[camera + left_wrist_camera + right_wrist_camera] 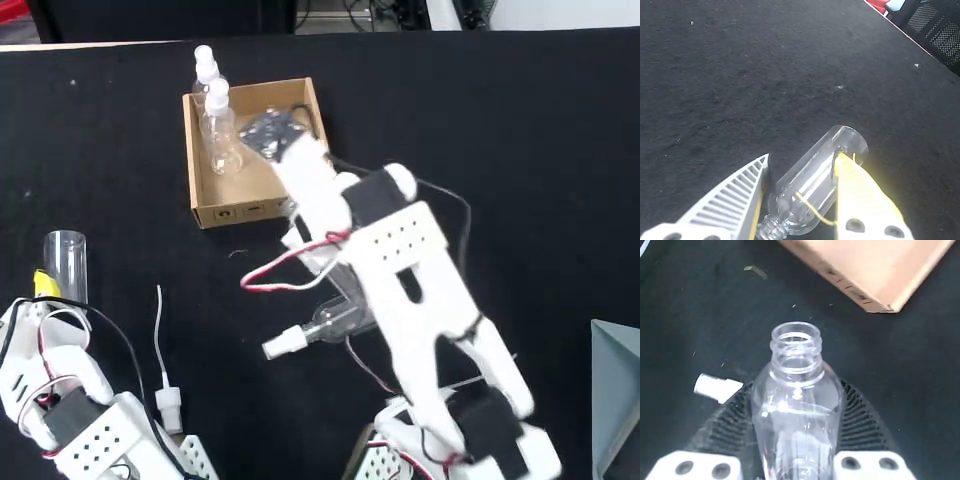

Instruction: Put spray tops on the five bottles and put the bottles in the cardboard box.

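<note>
Closest to the lens was the open-necked clear plastic bottle (797, 427), clamped at its shoulders between the black ribbed jaws of the right gripper (796, 387). Its bare threaded neck pointed toward the brown cardboard box (875, 270), which was near but not touching. The left gripper (802, 159), with white and yellow jaws, was part open at a second clear uncapped bottle (815, 182) over the black table cloth (740, 75), well apart from the box. In the box lay two clear bottles with white spray tops (222, 135), one leaning over the rim. Another capped clear bottle (335, 318) lay on the cloth under the white right arm (400, 260), and a loose white spray top (168, 405) with a long thin tube lay beside the left arm.

In my judgement the main danger was that the bare bottle went into the box without a top. The smooth round plastic could also turn in the jaws, and the arm could knock the leaning bottle. The bottles carried no label; the box wall had small dark print, too small to read
</note>
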Action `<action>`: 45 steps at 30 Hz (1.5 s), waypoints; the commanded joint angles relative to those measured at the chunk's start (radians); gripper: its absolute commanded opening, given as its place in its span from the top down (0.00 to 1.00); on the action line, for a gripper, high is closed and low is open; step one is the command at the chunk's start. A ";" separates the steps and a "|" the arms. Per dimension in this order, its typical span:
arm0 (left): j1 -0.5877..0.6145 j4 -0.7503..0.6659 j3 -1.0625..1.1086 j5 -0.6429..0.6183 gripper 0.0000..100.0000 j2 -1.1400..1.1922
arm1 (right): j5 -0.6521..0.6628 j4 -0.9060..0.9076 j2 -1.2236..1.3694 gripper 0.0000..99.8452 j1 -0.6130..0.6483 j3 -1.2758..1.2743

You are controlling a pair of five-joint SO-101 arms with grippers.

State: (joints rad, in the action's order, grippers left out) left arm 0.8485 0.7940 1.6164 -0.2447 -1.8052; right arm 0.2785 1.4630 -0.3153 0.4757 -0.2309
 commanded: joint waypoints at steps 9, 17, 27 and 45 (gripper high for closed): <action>-0.139 0.006 -0.048 0.066 0.80 -0.008 | -0.104 -0.272 -0.242 0.91 -0.164 -0.213; -0.242 0.008 -0.048 0.097 0.80 -0.008 | -0.189 -0.321 -0.246 0.91 -0.273 -0.214; -0.421 0.092 -0.101 0.124 0.70 -0.006 | -0.261 -0.324 -0.249 0.91 -0.344 -0.213; -0.920 0.382 -0.251 0.338 0.70 0.005 | -0.261 -0.336 -0.249 0.91 -0.370 -0.214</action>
State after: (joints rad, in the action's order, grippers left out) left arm 0.0384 1.1147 1.4446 0.0713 -1.8082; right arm 0.0269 1.1531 -0.5117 0.1320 -0.4503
